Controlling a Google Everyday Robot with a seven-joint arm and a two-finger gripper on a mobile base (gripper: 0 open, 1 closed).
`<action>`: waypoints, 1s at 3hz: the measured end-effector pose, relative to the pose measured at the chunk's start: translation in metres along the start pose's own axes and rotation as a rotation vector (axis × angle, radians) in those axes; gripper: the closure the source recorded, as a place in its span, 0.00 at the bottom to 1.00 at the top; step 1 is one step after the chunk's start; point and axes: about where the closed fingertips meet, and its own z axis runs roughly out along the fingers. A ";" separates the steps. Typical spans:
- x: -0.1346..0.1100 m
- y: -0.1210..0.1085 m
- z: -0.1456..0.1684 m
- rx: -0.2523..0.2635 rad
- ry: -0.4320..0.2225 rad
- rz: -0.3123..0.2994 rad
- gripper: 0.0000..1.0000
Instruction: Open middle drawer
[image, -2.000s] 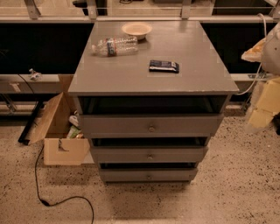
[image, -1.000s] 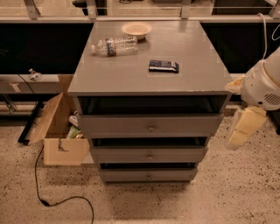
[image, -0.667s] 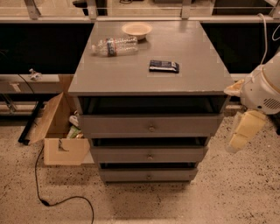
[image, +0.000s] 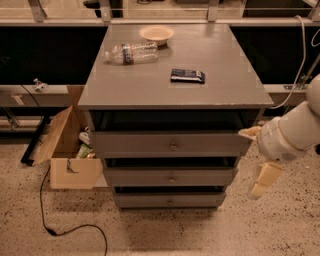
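The grey cabinet has three drawer fronts stacked one above the other. The middle drawer has a flat grey front and a small round metal knob. It sits between the taller top drawer and the narrow bottom drawer. My gripper is to the right of the cabinet, level with the top and middle drawers. It is open and empty, with one cream finger near the top drawer's right end and the other finger hanging lower. It touches no knob.
On the cabinet top lie a clear plastic bottle, a shallow bowl and a dark snack packet. An open cardboard box stands on the floor to the left. A black cable runs across the speckled floor.
My arm has come in from the right edge and moved down and left towards the cabinet's right side. The drawers and the things on top have not moved.
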 end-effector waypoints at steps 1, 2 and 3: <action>0.016 0.005 0.048 -0.012 -0.025 -0.025 0.00; 0.036 0.010 0.091 -0.023 -0.069 -0.005 0.00; 0.057 0.020 0.150 -0.079 -0.114 0.065 0.00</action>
